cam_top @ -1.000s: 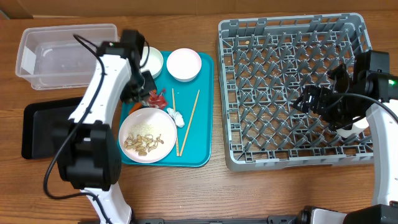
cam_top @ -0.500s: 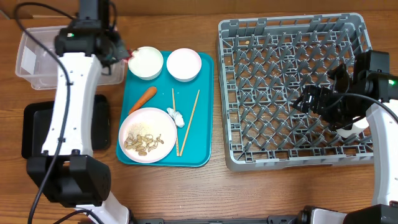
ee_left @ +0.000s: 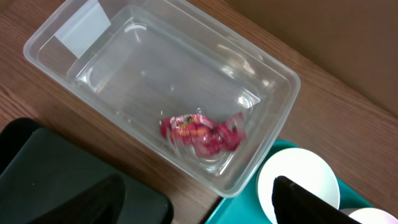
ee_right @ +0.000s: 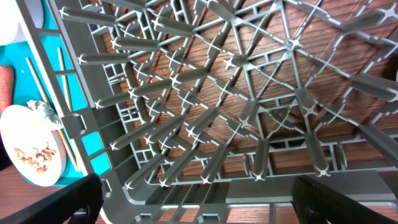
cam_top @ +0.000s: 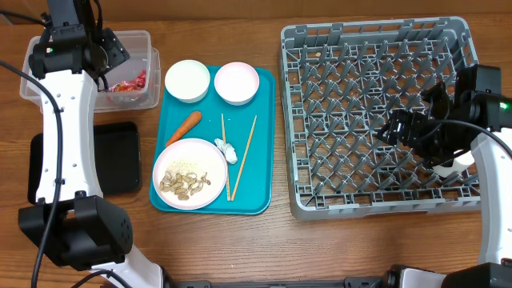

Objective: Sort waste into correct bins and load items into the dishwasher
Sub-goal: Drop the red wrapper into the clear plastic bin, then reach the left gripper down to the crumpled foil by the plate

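**While the wrapper lies in the tub, loose food is the hazard ahead**

Though most of the wooden bench [cam_top: 240,248] is taken up by the large square grey lattice dish rack [cam_top: 286,120], only one white dish can be made out in it. The right end effector [ee_right: 199,193] hangs over its pegs, spread wide and empty.

On the teal rectangular serving tray [cam_top: 260,160] sit everything else: a white round plate [cam_top: 212,156] of rice and beige nut bits, two white round bowls [cam_top: 187,80] [cam_top: 237,82], an orange carrot [cam_top: 184,126] and thin wooden chopsticks [cam_top: 225,156].

Over the clear rectangular plastic tub [ee_left: 143,74], the left end effector [ee_left: 198,183] is open wide with nothing in it. The shallow black rectangular tray [cam_top: 118,160] lies just beside the tub. The red crinkled snack wrapper [ee_left: 199,132] rests on the tub floor near its tray-side wall.

Judged from here, sorting has barely begun. Risks:

- Tipping the plate before it is over a bin would scatter rice and nuts across the tray.
- The carrot is round and tapered, so a pinch off its middle could squirt it away.
- The crumpled white tissue [cam_top: 226,149] lies against a chopstick, and grabbing it could drag the stick along.
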Robot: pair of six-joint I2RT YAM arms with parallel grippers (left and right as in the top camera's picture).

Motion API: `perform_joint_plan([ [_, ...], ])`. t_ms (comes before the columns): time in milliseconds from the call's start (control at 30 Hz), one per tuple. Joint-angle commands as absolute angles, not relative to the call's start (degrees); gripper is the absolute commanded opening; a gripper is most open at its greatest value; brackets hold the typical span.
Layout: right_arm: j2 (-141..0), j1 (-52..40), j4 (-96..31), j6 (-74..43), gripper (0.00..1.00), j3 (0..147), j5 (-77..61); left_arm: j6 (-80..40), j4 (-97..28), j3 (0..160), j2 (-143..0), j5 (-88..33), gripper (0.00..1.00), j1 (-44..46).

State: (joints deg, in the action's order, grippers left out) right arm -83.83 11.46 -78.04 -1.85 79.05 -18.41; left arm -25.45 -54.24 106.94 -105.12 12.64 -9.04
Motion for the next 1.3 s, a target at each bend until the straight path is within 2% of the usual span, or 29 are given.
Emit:
perform_joint_plan([
  [0,-82.94,11.20,-77.93,-1.50,1.00,80.34,-18.02,-25.43,-55.83,107.53,-105.12,9.67,0.73,-8.93],
  [100,-82.94,11.20,-77.91,-1.50,1.00,80.34,-18.02,-23.64,-59.35,107.53,-105.12,0.27,0.71,-7.31],
  [200,-82.94,11.20,-77.93,-1.50,1.00,80.34,-18.02,-20.64,-63.77,107.50,-105.12,-4.75,0.73,-3.60],
  [367,-82.94,11.20,-77.93,-1.50,1.00,80.34,-18.02,-20.56,-74.32,106.83,-105.71,-4.03,0.72,5.39],
  [600,-82.94,11.20,-77.93,-1.52,1.00,80.34,-18.04,-20.82,-73.36,99.90,-108.79,-2.13,0.72,14.74],
  [1267,-82.94,11.20,-77.93,-1.50,1.00,80.34,-18.04,-21.41,-68.66,97.21,-125.43,-5.04,0.71,16.95],
])
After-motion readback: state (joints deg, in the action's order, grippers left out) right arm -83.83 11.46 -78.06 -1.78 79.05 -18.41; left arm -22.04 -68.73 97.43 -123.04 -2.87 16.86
